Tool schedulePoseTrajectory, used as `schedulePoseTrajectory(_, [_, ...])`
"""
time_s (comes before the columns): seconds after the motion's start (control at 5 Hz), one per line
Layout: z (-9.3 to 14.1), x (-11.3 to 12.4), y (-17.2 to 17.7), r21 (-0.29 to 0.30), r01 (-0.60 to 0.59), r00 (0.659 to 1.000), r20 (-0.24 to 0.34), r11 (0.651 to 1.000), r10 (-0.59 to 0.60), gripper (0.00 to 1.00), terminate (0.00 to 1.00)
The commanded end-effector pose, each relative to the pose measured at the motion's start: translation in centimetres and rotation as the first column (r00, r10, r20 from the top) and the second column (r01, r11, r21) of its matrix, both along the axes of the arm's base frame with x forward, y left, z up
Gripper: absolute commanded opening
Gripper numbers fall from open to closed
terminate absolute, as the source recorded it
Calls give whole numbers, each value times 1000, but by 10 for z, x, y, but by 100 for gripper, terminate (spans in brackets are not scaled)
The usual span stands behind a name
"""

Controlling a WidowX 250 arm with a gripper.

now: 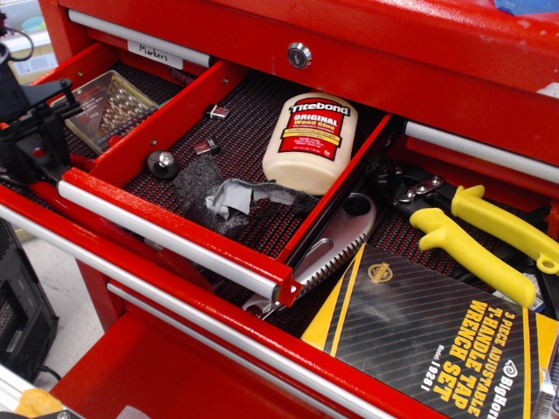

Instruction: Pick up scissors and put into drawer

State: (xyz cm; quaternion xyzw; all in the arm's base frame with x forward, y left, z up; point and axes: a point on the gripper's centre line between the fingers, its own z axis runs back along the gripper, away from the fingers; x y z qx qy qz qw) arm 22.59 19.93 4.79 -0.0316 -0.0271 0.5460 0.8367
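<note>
the gripper [35, 131] sits at the far left edge, low by the left drawer [131, 74], beside a clear case of drill bits. its dark body hides the fingertips, so i cannot tell whether it is open or closed. small red bits show near it, but no orange-handled scissors can be made out anywhere. the middle drawer [175, 223] holds a glue bottle [307, 140] and a rag [218, 201]. i judge the task unfinished or unverifiable: no scissors are seen in a drawer.

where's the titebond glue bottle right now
The Titebond glue bottle lies in the open middle drawer, toward its back right corner, just behind the grey rag.
</note>
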Motion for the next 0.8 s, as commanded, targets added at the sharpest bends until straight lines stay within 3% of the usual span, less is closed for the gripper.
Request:
schedulePoseTrajectory(0.0, [46, 7, 29, 136, 109, 994, -24, 985, -106, 0, 0])
schedulePoseTrajectory(0.4, [103, 11, 39, 270, 104, 994, -66, 957, -89, 0, 0])
schedulePoseTrajectory(0.6, [122, 12, 25, 281, 59, 997, -61, 958, -44, 0, 0])
